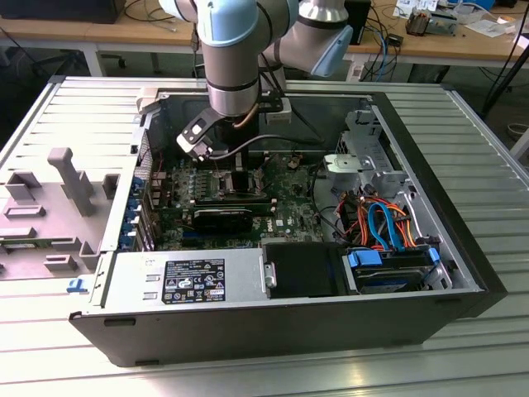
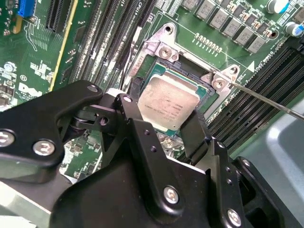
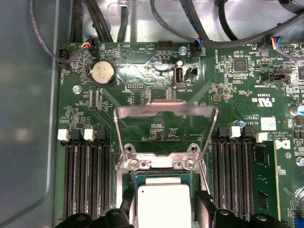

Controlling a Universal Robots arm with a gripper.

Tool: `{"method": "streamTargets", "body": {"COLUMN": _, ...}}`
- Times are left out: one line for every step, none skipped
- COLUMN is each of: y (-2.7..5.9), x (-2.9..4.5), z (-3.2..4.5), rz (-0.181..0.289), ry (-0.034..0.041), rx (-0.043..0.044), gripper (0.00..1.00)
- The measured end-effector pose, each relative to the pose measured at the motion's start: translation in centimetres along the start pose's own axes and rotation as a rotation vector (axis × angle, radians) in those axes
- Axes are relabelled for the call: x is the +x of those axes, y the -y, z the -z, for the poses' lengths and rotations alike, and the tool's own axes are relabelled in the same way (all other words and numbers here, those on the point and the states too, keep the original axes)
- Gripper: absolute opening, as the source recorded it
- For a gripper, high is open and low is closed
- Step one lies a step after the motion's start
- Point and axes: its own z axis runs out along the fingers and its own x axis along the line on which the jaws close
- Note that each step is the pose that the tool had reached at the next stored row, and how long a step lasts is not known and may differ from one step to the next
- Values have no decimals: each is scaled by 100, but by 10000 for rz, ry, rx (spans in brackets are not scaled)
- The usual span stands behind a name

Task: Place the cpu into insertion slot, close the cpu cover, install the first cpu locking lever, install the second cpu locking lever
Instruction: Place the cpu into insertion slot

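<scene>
The first wrist view's edge cuts off the cpu (image 3: 164,205); in the second wrist view, fingers (image 2: 195,137) hide its corner.

Cpu cover (image 3: 165,110) swung open, standing at one edge of insertion slot (image 2: 190,71). Gripper (image 2: 164,116) and cpu (image 2: 168,100) occupy space at socket. Memory slots (image 3: 88,180) flank both sides. Locking lever (image 2: 266,100) rod projects outward past socket corner.

exterior view: high, angled down over open computer case (image 1: 289,331) | both wrist views: close, facing down, share cpu (image 2: 166,105)
</scene>
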Motion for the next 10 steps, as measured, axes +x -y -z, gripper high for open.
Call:
{"method": "streamTargets", "body": {"y": -1, "x": -1, "z": 0, "rz": -44, "ry": -3, "rx": 4, "gripper": 61}}
{"method": "streamTargets", "body": {"y": -3, "x": -2, "z": 0, "rz": -80, "ry": -5, "rx": 4, "gripper": 61}}
{"method": "streamTargets", "body": {"y": -6, "x": -2, "z": 0, "rz": -102, "ry": -4, "rx": 5, "gripper": 61}}
{"method": "streamTargets", "body": {"y": -6, "x": -2, "z": 0, "rz": -103, "ry": -3, "rx": 5, "gripper": 61}}
{"method": "streamTargets", "body": {"y": -7, "x": 3, "z": -1, "rz": -101, "ry": -3, "rx": 4, "gripper": 61}}
{"method": "streamTargets", "body": {"y": -7, "x": 8, "z": 0, "rz": -100, "ry": -2, "rx": 4, "gripper": 61}}
{"method": "streamTargets", "body": {"y": -7, "x": 8, "z": 0, "rz": -99, "ry": -3, "rx": 5, "gripper": 61}}
{"method": "streamTargets", "body": {"y": -8, "x": 9, "z": 0, "rz": -102, "ry": -9, "rx": 5, "gripper": 61}}
{"method": "streamTargets", "body": {"y": -8, "x": 10, "z": 0, "rz": -105, "ry": -22, "rx": 5, "gripper": 61}}
{"method": "streamTargets", "body": {"y": -8, "x": 11, "z": -1, "rz": -107, "ry": -38, "rx": 4, "gripper": 61}}
